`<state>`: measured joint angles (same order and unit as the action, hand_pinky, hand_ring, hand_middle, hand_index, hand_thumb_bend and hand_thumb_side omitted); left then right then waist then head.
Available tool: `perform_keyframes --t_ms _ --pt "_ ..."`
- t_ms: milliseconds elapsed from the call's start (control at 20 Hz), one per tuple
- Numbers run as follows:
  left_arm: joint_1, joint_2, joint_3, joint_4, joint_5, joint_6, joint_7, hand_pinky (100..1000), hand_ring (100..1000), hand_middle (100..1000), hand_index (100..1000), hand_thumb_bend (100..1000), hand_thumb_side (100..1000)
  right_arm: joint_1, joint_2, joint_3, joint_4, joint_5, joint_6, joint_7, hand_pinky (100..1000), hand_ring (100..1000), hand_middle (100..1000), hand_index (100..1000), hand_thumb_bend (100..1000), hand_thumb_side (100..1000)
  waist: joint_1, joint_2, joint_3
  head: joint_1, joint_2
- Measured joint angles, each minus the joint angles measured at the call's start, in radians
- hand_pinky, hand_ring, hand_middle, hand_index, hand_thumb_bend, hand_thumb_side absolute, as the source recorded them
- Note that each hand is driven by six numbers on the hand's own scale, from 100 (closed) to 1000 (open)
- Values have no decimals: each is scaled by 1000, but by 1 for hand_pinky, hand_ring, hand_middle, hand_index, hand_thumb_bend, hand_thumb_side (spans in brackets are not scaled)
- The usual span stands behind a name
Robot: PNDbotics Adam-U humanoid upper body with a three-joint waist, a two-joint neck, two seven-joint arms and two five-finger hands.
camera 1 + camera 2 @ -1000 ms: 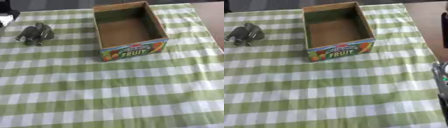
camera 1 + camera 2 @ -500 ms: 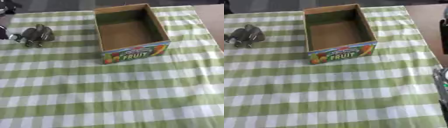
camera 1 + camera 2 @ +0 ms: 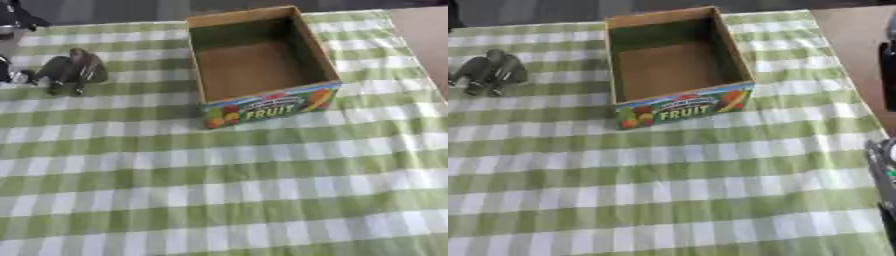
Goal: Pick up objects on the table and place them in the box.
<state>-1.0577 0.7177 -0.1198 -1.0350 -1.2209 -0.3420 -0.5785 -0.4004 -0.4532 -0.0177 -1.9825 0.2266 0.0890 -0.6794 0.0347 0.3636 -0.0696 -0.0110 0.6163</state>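
One grey toy point(image 3: 72, 70) left of the open box point(image 3: 262, 100); left hand point(image 3: 7, 70) barely visible, finger state indiscernible.

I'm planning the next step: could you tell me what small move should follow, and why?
Probably bring the left hand a little rightwards to the grey toy figure. The box looks empty, the figure lies on the checked cloth to the box's left, and that hand shows at the view's left edge beside it.
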Motion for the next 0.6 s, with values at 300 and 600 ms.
perform_keyframes --t_ms 300,600 --pt "-12 -28 0 46 -20 7 -26 975 860 816 994 369 290 -4 3 1 0 0 1 -1 819 617 682 811 100 673 0 7 -11 10 -10" --pt "-17 -43 1 86 -59 23 -32 973 855 810 986 351 283 -4 8 3 0 -2 3 -2 819 616 681 809 100 672 4 15 -19 18 -17"
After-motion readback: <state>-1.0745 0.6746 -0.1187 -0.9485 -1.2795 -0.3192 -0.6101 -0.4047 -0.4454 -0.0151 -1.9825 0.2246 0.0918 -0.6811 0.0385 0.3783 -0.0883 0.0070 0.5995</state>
